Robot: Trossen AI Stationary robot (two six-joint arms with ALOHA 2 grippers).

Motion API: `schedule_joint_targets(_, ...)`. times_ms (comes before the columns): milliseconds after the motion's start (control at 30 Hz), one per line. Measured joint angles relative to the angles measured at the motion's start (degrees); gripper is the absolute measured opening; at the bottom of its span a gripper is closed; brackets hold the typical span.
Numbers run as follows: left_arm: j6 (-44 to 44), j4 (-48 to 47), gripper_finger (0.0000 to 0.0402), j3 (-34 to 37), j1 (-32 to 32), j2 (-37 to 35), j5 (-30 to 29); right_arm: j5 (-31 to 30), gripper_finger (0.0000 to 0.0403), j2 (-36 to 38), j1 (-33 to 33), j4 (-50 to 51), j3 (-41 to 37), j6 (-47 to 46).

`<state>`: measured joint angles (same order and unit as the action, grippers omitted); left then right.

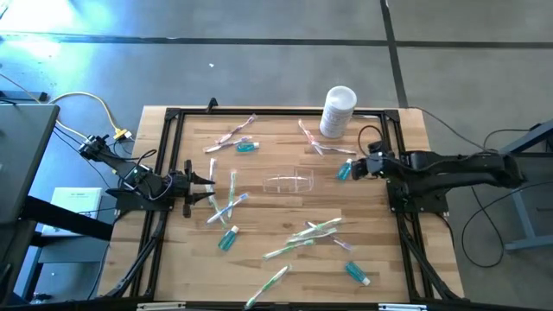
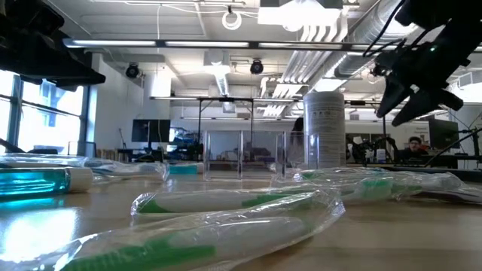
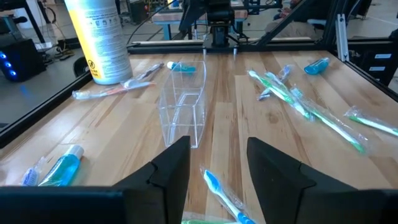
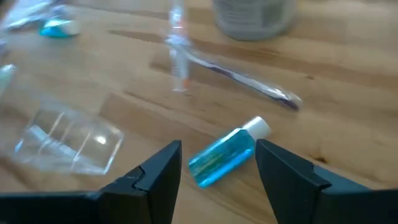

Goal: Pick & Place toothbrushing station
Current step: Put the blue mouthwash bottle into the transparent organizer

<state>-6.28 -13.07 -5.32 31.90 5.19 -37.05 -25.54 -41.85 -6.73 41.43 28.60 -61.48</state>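
Observation:
The clear plastic cup lies on its side at the table's middle; it also shows in the left wrist view and the right wrist view. Slim toothbrushes in wrappers lie scattered, several near the front. My right gripper is open and raised above the table, just right of a teal tube with a white cap. My left gripper is open at the table's left, its fingers pointing toward the cup, with a white-blue toothbrush beyond them.
A white cylindrical canister stands at the far edge, right of middle. More teal tubes lie at the far left, front left and front right. A black frame runs around the tabletop.

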Motion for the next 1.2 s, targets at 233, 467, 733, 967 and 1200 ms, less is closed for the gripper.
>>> schedule_joint_targets(233, 0.0, 0.0, 0.0155, 0.0, 0.0, 0.0, 0.0, 4.7, 0.0198, -8.4, -9.9, 0.0, 0.0, -3.6)
schedule_joint_targets(467, 0.0, 0.0, 0.0155, 0.0, 0.0, 0.0, 0.0, 7.4, 0.0197, -16.8, -14.0, -3.1, 0.0, -4.4)
schedule_joint_targets(733, -0.4, 0.0, 0.0155, 0.0, 0.0, 0.0, 0.0, 8.1, 0.0197, -22.1, -14.1, -9.3, 0.0, -4.7)
schedule_joint_targets(967, 0.0, -0.1, 0.0155, 0.0, 0.0, 0.0, 0.0, 7.9, 0.0197, -25.4, -14.1, -11.3, 0.0, -7.7)
schedule_joint_targets(1200, -0.1, -0.1, 0.0155, 0.0, 0.0, 0.0, 0.0, 7.1, 0.0197, -29.8, -14.1, -13.7, 0.0, -9.3)
